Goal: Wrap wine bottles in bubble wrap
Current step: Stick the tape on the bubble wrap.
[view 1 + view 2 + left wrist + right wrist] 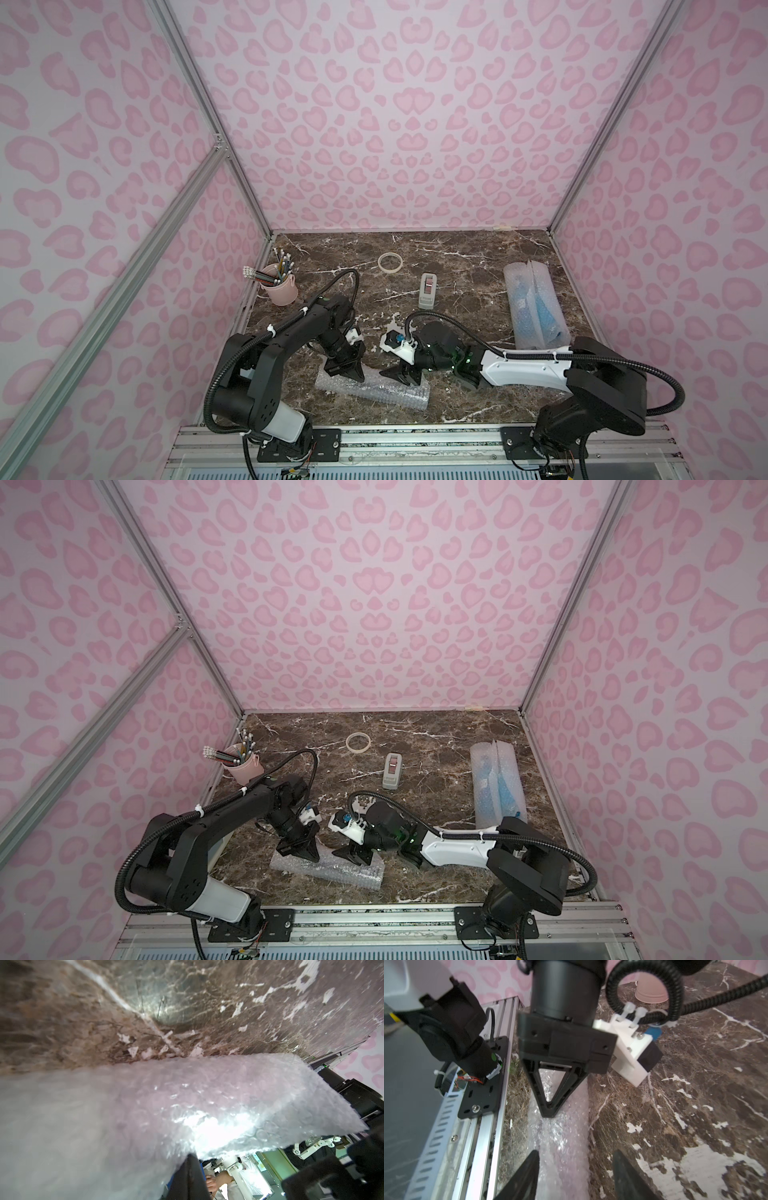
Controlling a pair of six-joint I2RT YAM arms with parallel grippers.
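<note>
Now the bubble wrap roll (pixel 374 392) lies lengthwise along the tabletop's (pixel 457 257) front edge. On its left end the left gripper (pixel 549 1112), jaws together, presses its tip. The right gripper (pixel 575 1176), jaws apart, straddles the roll just beside it, nearer the middle.

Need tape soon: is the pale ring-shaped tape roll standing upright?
No, the pale ring-shaped tape roll lies flat on the brown marble tabletop.

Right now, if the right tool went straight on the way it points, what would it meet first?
The right tool would likely meet the bubble wrap roll first, the shut left tool beyond it; depth is unclear.
</note>
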